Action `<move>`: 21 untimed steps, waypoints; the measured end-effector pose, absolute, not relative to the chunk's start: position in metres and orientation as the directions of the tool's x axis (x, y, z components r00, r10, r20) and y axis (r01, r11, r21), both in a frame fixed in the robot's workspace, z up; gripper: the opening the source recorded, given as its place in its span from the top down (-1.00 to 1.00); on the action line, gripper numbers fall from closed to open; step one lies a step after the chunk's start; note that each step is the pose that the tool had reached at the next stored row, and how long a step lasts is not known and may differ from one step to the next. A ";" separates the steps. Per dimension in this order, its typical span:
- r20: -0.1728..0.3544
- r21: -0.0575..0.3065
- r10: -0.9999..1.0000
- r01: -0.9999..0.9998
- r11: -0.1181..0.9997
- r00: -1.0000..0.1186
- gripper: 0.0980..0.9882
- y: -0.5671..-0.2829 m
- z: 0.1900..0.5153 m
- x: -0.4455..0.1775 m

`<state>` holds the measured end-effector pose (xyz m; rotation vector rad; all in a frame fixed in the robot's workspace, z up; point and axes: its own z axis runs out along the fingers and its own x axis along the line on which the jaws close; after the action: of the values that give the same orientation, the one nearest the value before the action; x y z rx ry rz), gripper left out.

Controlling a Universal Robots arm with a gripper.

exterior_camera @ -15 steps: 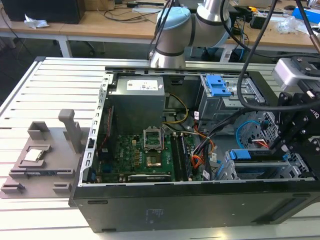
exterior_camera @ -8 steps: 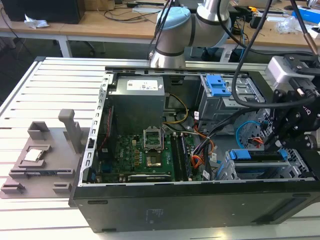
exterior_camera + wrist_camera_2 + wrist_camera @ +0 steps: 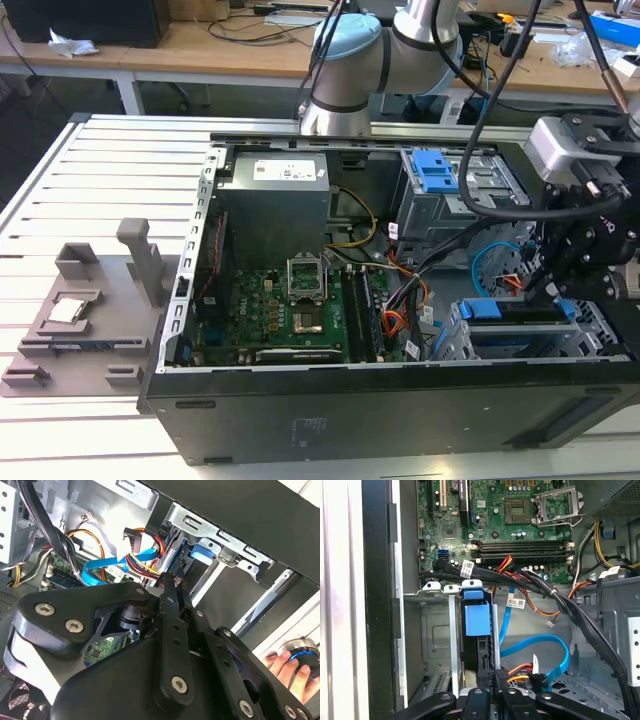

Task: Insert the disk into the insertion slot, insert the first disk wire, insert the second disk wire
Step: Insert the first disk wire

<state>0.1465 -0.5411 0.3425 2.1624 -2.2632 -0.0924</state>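
Disk (image 3: 477,620): sat in the insertion slot (image 3: 451,645), long axis running straight ahead of your gripper (image 3: 492,680), which was pinched, apparently on the first disk wire (image 3: 521,668) plug, at its near end.

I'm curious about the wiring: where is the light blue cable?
The light blue cable curls on the exterior view's right, beside the silver drive cage.

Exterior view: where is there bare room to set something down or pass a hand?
Free: the slatted table at the exterior view's left, between the grey fixture and the table's far edge. Crowded: inside the case, between motherboard and the case's right end, where the light blue cable, red-orange wires and the tool sit.
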 end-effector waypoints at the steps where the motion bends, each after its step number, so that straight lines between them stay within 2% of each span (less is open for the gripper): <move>1: -0.033 0.050 -0.998 -0.998 0.045 -0.047 0.85 -0.541 0.342 0.147; 17: -0.035 0.050 -0.998 -0.998 0.045 -0.046 0.85 -0.542 0.337 0.153; 18: -0.035 0.050 -0.998 -0.998 0.045 -0.046 0.83 -0.542 0.336 0.153; 19: -0.034 0.050 -0.998 -0.998 0.045 -0.046 0.68 -0.542 0.337 0.153; 21: -0.034 0.050 -0.998 -0.998 0.045 -0.046 0.68 -0.542 0.337 0.153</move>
<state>0.1526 -0.5418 0.3370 2.1623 -2.2634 -0.0931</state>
